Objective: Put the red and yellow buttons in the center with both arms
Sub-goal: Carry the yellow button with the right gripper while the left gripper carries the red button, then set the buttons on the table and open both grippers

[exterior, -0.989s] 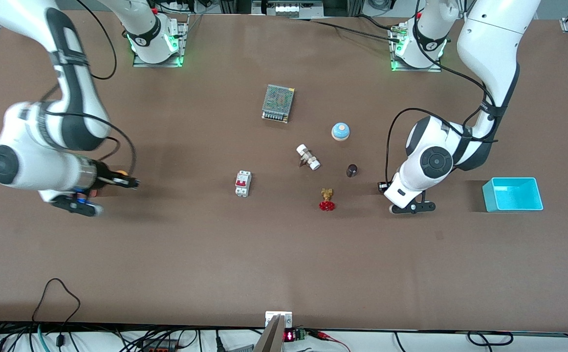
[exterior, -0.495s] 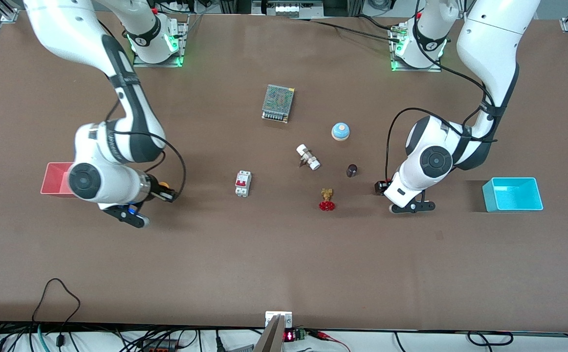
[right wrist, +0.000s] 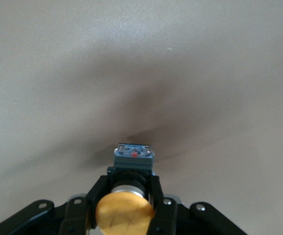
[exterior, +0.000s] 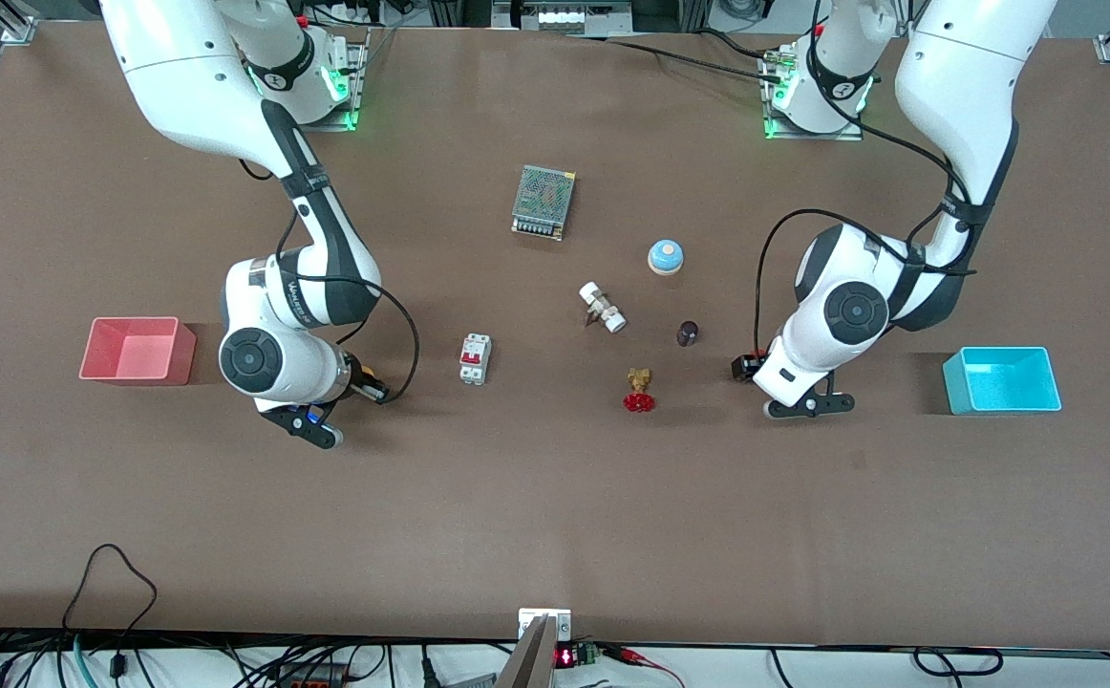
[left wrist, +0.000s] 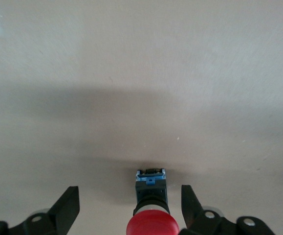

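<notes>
Matte brown tabletop point(exterior: 555, 497). Red button point(left wrist: 152, 223): round mushroom cap, black body, blue-tipped base, lying on the table between the parted fingers of the left gripper point(left wrist: 129, 205), near the red valve point(exterior: 639, 390). Yellow button point(right wrist: 124, 213): orange-yellow cap, clamped in the right gripper point(right wrist: 126, 196), beside the breaker point(exterior: 475, 358).

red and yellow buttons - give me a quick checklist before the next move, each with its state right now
1. Left gripper open: ok, fingers stand apart on either side of the red button.
2. Red button let go: ok, neither finger touches it.
3. Red button set down near the red valve: ok; whether it rests on the table cannot tell.
4. Right gripper gripping the yellow button: ok, fingers shut on its body.
5. Yellow button at center: not ok, held over the table between the pink bin and the circuit breaker.
</notes>
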Tool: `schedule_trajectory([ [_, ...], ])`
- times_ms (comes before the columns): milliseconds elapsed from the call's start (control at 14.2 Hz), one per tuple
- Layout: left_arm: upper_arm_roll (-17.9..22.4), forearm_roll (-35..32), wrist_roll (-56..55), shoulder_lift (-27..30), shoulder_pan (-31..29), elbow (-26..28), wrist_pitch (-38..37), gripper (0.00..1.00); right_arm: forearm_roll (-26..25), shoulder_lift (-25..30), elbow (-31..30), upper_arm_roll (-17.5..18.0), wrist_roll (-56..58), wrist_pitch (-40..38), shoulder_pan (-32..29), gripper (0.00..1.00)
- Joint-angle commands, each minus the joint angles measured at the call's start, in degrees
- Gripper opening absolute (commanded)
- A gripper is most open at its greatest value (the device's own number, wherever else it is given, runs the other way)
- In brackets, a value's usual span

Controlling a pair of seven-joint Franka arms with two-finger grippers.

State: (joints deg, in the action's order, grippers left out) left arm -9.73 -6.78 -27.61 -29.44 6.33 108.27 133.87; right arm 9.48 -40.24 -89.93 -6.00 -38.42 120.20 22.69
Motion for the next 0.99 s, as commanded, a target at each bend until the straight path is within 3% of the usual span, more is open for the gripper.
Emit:
schedule_trajectory([
  [0, 0.2, -0.7, -1.3, 5.8, -0.6, 0.7, -2.2, 0.97, 1.2, -0.9, 1.5, -0.5, 0.0, -0.1, 0.9, 0.25],
  [71, 0.7, -0.6, -1.0, 7.3, -0.6, -0.3, -3.9, 0.99, 1.2, -0.9, 1.6, -0.5, -0.4, -0.1, 0.9, 0.44],
  [141, 0.9, -0.7, -0.6, 8.4, -1.0, -1.4, -5.9, 1.0, 1.2, -0.6, 1.6, -0.5, -0.6, -0.1, 1.0, 0.99],
  [495, 0.9, -0.7, 10.9, 12.9, -5.4, -12.7, -25.7, 1.0, 1.2, 3.0, 4.5, -0.6, 0.3, -1.9, 0.7, 1.0],
  [707, 0.2, 0.3, 17.3, 15.7, -7.0, -20.9, -41.1, 1.0, 0.5, 8.7, 4.6, -0.9, 0.7, -4.3, 0.4, 1.0],
  [918, 0.1, 0.3, 18.0, 16.7, -7.2, -29.5, -44.7, 1.0, 0.5, 14.9, 4.7, -1.2, 2.6, -10.4, -1.0, 1.0],
])
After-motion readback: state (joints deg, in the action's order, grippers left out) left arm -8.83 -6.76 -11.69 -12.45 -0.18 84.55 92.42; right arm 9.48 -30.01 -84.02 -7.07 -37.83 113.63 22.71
